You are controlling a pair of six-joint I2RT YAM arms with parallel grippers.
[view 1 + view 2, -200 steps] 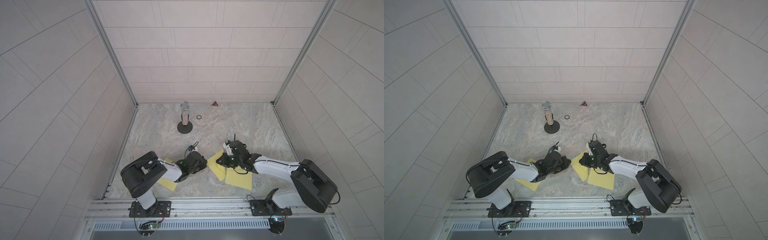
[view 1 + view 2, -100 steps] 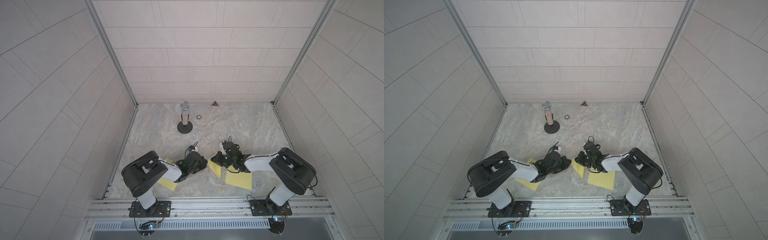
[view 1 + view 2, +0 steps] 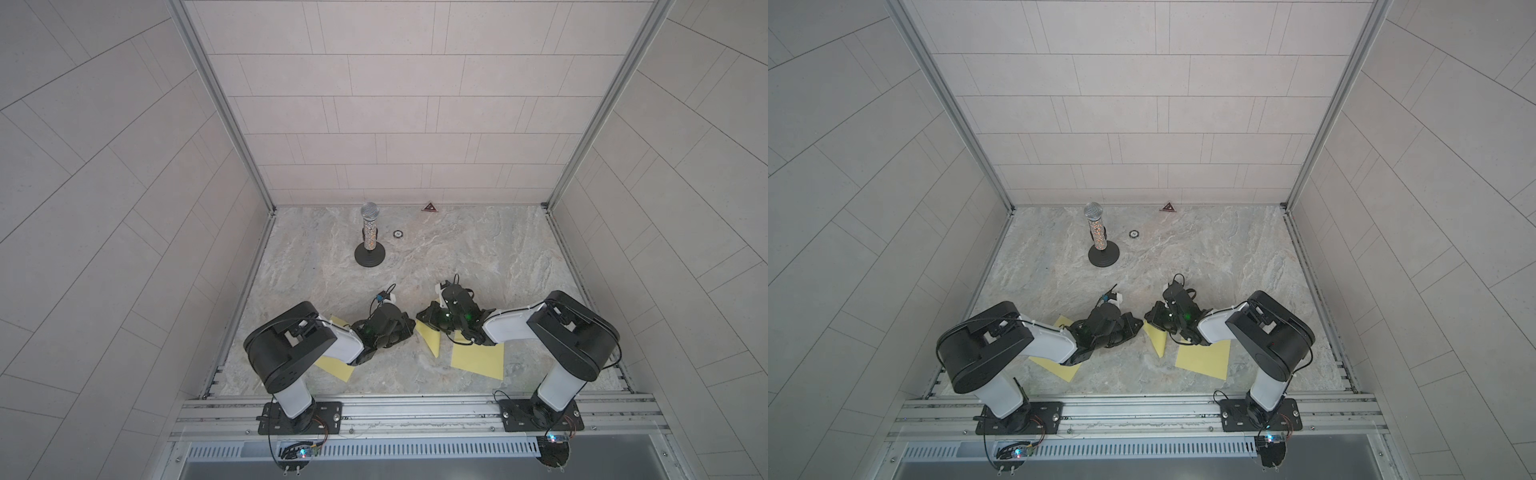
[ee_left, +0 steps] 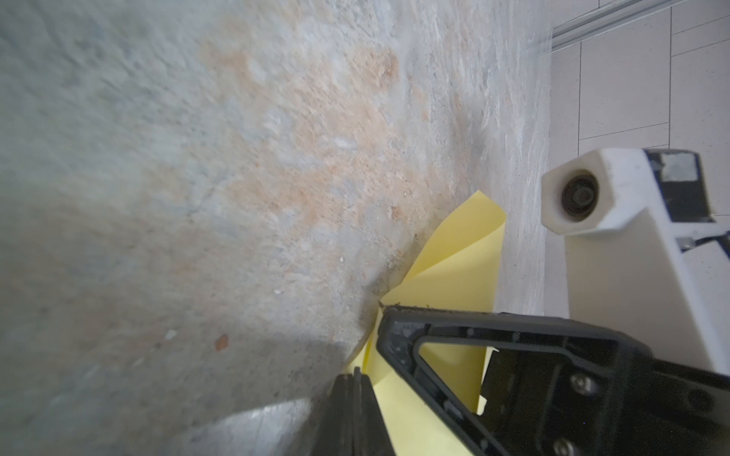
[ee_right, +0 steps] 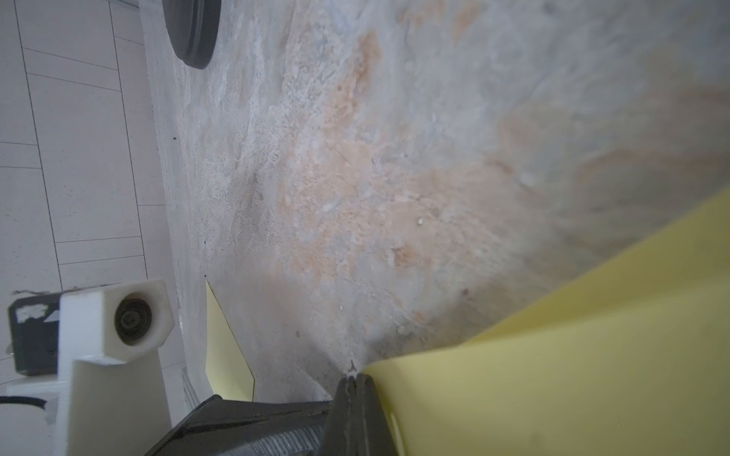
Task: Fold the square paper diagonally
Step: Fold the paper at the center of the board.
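The square paper [image 3: 478, 360] lies on the table [image 3: 457, 249] before the right arm, one corner raised, clamped in the right gripper [image 5: 353, 381]; the left gripper [image 4: 357, 379] has its jaws together beside that flap. Mid-fold, I judge: next, carry the corner onto its opposite

Three yellow square sheets on the worktop [image 3: 457, 249].
The left sheet [image 3: 337, 368] [image 4: 454, 276] lies mostly flat, one corner curled upward; the middle sheet [image 3: 478, 359] [image 5: 553, 375], apart from it, bows up into a triangular flap [image 3: 431, 340].
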